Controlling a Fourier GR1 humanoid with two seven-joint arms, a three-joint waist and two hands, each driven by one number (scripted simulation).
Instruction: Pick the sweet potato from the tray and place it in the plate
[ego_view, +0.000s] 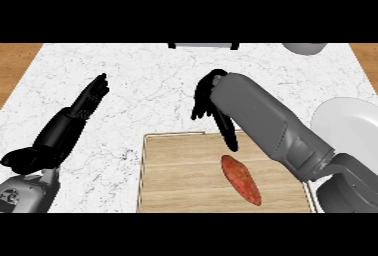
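A reddish, elongated sweet potato (241, 180) lies on the wooden tray (177, 175) in the lower middle of the head view. My right hand (210, 102) hangs above the tray's far edge, fingers straight and pointing down toward the tray, a short way beyond the sweet potato and holding nothing. A white plate (347, 125) sits at the right edge, partly hidden by my right forearm. My left hand (92, 95) rests open at the left over the marble counter, fingers up.
A white marble counter (148, 75) carries everything, with wood showing past its left and right edges. A pale round dish (304, 48) sits at the far right corner, and a dark-edged object (203, 45) lies at the far middle edge.
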